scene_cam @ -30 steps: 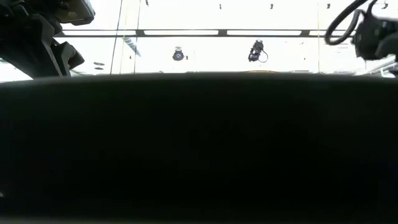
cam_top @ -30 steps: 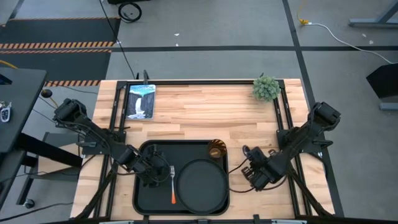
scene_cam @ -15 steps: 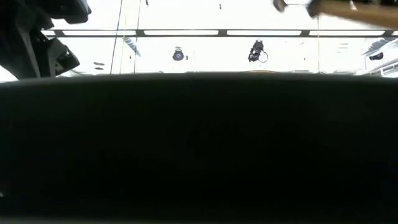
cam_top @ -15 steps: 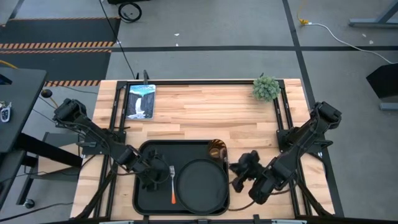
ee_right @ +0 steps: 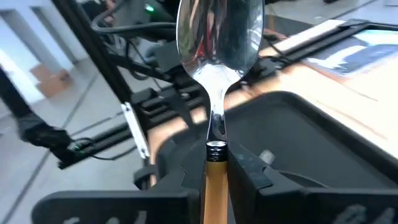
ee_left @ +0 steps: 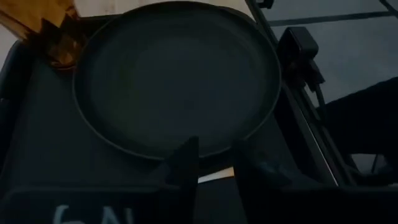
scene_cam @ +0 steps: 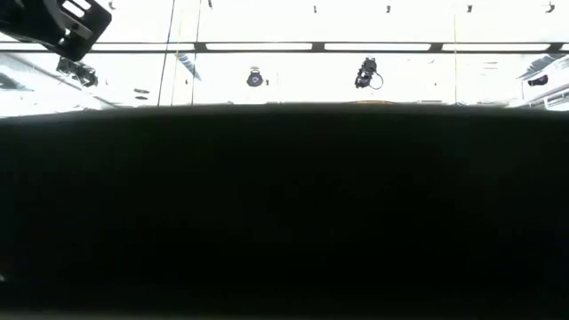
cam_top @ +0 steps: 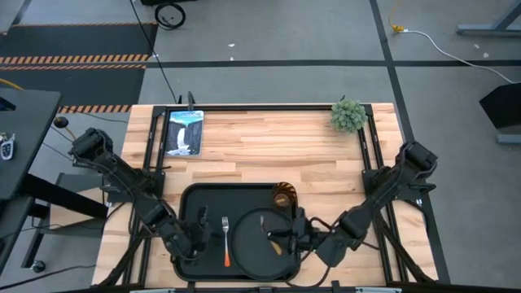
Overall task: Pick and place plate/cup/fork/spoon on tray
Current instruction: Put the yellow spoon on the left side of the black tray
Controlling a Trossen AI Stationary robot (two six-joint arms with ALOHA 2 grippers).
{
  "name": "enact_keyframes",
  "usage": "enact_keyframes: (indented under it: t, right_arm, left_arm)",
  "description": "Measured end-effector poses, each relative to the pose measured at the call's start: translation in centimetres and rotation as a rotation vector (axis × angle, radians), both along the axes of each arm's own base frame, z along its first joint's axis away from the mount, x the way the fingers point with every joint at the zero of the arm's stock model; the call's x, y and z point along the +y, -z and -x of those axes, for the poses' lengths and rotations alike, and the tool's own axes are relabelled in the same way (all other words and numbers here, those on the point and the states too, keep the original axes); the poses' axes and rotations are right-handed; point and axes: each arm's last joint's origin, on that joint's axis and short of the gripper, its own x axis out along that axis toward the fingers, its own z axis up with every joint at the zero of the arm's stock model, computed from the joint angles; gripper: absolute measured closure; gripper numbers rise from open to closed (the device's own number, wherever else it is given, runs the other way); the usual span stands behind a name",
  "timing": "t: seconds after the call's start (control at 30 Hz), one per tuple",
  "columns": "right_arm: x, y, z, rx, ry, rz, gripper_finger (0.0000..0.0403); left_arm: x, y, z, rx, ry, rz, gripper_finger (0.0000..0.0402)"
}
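Observation:
The black tray (cam_top: pixel 203 199) lies at the table's near edge. On it rest the round black plate (cam_top: pixel 259 254), the amber cup (cam_top: pixel 284 197) at its far right corner, and the orange-handled fork (cam_top: pixel 225 242) left of the plate. My right gripper (cam_top: pixel 295 238) reaches in from the table's right over the plate's right part, shut on the spoon (ee_right: pixel 221 37). My left gripper (cam_top: pixel 198 242) hovers over the tray's left part beside the fork, its fingers (ee_left: pixel 185 160) apart with nothing between them. The left wrist view shows the plate (ee_left: pixel 177 74) and the cup (ee_left: pixel 53 34) ahead. My right gripper pinches the spoon's orange handle (ee_right: pixel 215 177) between its two fingers, right behind the metal neck. The fingers come nearly level from the table's right and lie along the spoon. The spoon sticks out ahead of them, bowl foremost, lifted clear above the plate.
A small green plant (cam_top: pixel 348 115) stands at the table's far right and a framed picture (cam_top: pixel 183 132) lies at its far left. Bare wood lies between them, beyond the tray. Black frame rails run along both table sides. The low view is mostly blocked by a dark surface.
My right gripper has risen from the table right of the tray and swung toward the table's left over the plate, tipping from pointing down to nearly level, with the spoon lifted clear. My left gripper has drawn back from the fork toward the tray's near left corner.

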Motion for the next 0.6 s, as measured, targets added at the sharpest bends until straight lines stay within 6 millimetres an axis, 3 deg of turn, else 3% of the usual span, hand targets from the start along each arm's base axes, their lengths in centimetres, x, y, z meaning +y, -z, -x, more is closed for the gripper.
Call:
enact_keyframes:
  t: [0.2,0.4,0.6]
  right_arm:
    - [0.5,1.9,-2.0,-0.060,-0.020,-0.021,0.0355]
    - [0.8,3.8,-3.8,-0.117,0.003,-0.061,0.0355]
    - [3.0,3.7,-6.9,-0.111,0.007,-0.056,0.0355]
  left_arm:
    - [0.7,-1.3,0.9,0.026,-0.011,0.012,0.0296]
    - [1.9,-5.3,2.0,0.077,-0.041,-0.055,0.0296]
    - [2.5,-7.0,2.5,0.104,-0.007,-0.172,0.0297]
